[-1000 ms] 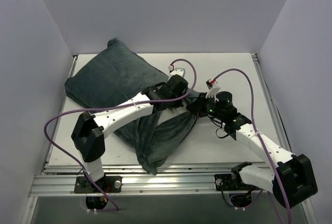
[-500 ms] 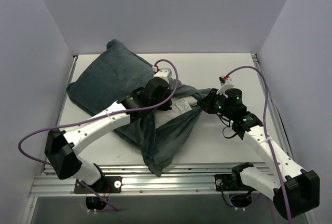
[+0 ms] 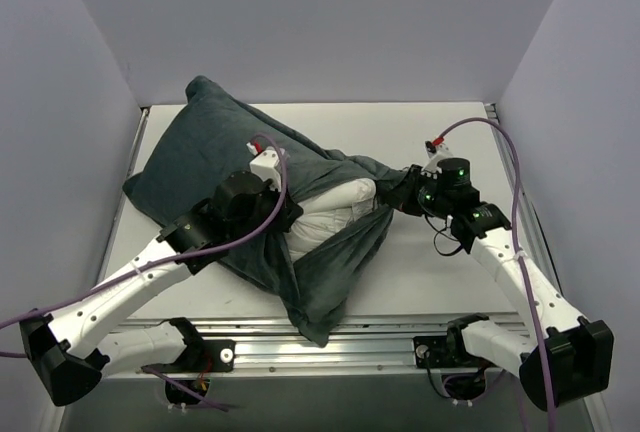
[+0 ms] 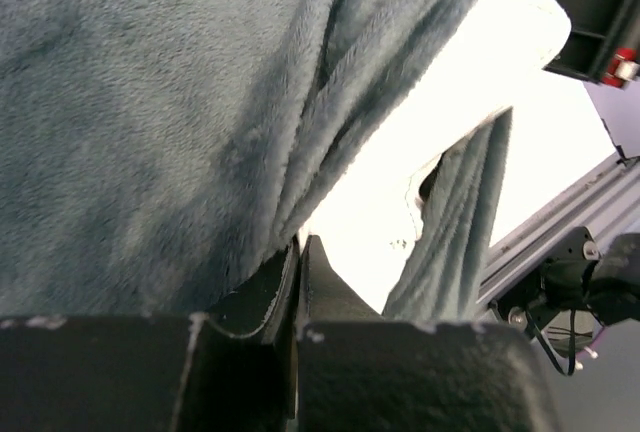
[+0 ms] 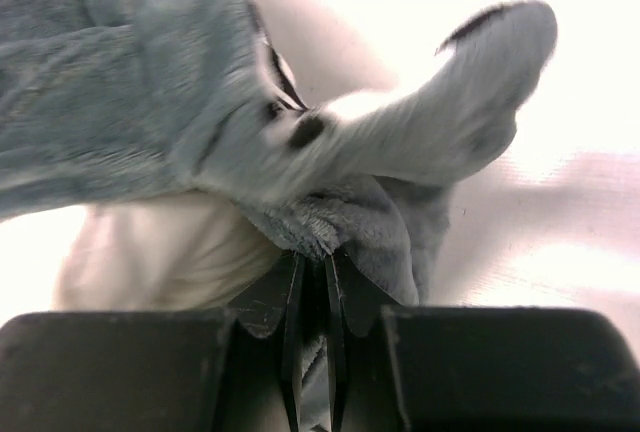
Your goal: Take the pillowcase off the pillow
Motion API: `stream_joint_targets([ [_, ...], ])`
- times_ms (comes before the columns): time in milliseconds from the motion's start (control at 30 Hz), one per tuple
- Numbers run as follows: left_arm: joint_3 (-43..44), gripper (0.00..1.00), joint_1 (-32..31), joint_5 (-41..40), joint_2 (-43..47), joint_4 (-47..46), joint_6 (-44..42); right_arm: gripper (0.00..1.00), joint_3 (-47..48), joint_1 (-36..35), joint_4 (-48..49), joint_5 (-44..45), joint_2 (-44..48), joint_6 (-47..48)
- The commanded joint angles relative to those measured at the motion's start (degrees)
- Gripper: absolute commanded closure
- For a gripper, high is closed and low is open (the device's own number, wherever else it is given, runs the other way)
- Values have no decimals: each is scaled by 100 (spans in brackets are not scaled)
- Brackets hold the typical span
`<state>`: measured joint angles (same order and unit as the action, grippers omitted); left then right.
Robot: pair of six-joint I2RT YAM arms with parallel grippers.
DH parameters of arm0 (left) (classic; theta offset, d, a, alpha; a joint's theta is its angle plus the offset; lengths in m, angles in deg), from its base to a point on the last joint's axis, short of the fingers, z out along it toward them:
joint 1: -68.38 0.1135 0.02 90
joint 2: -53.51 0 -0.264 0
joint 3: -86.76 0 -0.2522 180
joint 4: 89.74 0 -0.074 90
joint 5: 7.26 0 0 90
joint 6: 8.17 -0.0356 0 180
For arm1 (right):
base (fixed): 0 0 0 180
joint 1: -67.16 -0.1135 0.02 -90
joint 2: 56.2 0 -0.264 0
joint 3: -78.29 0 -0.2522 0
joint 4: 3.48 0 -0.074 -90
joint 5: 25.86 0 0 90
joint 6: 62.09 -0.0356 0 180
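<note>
The dark grey-teal pillowcase [image 3: 205, 152] lies from the far left to the table's middle, with a loose flap [image 3: 330, 282] hanging toward the front edge. The white pillow [image 3: 335, 207] bulges out of its open end. My left gripper [image 3: 288, 220] is shut at the case's edge beside the bare pillow. In the left wrist view the teal plush [image 4: 150, 102] runs down into the closed tips [image 4: 300, 242], with the pillow [image 4: 400, 182] beyond. My right gripper [image 3: 398, 195] is shut on the case's right-hand edge. Its wrist view shows bunched plush [image 5: 330, 217] pinched in the gripper [image 5: 315, 252], zebra stripes [image 5: 275, 67] and the pillow [image 5: 170, 252].
The white table [image 3: 450, 132] is enclosed by pale walls on the left, back and right. An aluminium rail [image 3: 350, 352] with both arm bases runs along the front edge. Purple cables loop over both arms. The rail and a base show in the left wrist view [image 4: 570, 272].
My left gripper has drawn back left and toward the front, and the case has slid back with it. More white pillow shows at the opening. My right gripper has kept its hold.
</note>
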<state>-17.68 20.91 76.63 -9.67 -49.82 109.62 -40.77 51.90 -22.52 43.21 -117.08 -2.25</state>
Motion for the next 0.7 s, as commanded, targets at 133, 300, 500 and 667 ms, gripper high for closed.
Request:
stream_joint_targets([
  [133,-291,98,334,-347,921,938,-381,100,363,710,123,1278,-275,668],
  [300,173,98,325,21,97,-100,-55,93,28,105,396,720,-205,449],
  [500,1235,98,290,119,-1431,-1155,244,56,177,-609,-253,1591,295,194],
  [667,1826,98,308,-48,-2320,-1428,508,38,459,-820,-860,2426,770,-165],
])
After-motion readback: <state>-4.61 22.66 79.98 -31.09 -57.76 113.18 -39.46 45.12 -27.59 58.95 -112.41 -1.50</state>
